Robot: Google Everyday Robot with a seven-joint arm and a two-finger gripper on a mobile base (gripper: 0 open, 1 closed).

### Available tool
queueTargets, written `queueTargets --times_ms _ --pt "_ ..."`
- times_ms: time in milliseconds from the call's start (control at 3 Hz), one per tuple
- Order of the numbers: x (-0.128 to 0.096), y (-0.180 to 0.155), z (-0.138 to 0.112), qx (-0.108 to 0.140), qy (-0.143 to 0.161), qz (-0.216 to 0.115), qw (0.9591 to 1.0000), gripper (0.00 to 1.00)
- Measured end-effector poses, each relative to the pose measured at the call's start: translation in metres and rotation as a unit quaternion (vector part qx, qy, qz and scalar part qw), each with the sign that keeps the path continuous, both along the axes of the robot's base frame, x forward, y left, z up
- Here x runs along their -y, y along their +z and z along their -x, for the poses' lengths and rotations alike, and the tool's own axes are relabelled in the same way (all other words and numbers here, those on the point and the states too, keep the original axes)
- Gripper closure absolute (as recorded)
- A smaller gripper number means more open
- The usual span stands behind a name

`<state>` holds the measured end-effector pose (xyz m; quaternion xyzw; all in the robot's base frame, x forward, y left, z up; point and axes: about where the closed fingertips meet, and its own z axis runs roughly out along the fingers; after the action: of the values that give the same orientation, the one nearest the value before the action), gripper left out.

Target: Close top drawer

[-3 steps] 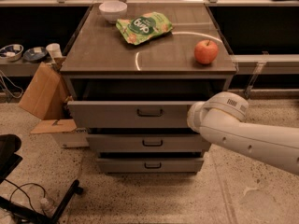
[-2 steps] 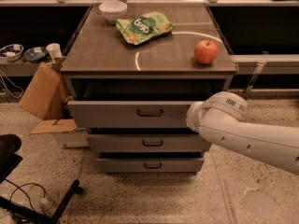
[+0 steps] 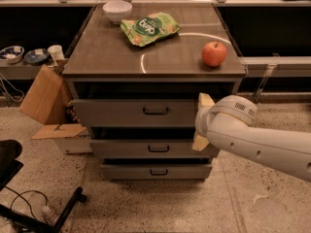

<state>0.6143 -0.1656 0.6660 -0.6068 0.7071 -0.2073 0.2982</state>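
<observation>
Facing the camera, the wide grey metal top drawer (image 3: pixel 121 113), uppermost of 3 in the grey cabinet (image 3: pixel 170 57), sat partly pulled out, its long axis running left to right. The white robot arm (image 3: pixel 262 142) reached in from the right, its gripper (image 3: pixel 201 122) at the drawer front's right end, tan fingers (image 3: pixel 205 101) spread 1 above the other.

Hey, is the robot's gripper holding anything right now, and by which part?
Nothing appears held. The gripper is open at the right end of the top drawer front, well clear of its black pull handle.
</observation>
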Motion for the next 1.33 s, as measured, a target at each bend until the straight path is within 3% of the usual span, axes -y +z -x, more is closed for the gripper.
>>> queueTargets --times_ms 333,1000,1333 --pt "0.000 0.000 0.000 0.000 0.000 0.000 1.0000 0.00" --pt "0.002 0.001 0.009 -0.008 0.013 0.006 0.9999 0.41" --pt "0.046 0.036 0.032 -0.014 -0.011 0.023 0.9996 0.64"
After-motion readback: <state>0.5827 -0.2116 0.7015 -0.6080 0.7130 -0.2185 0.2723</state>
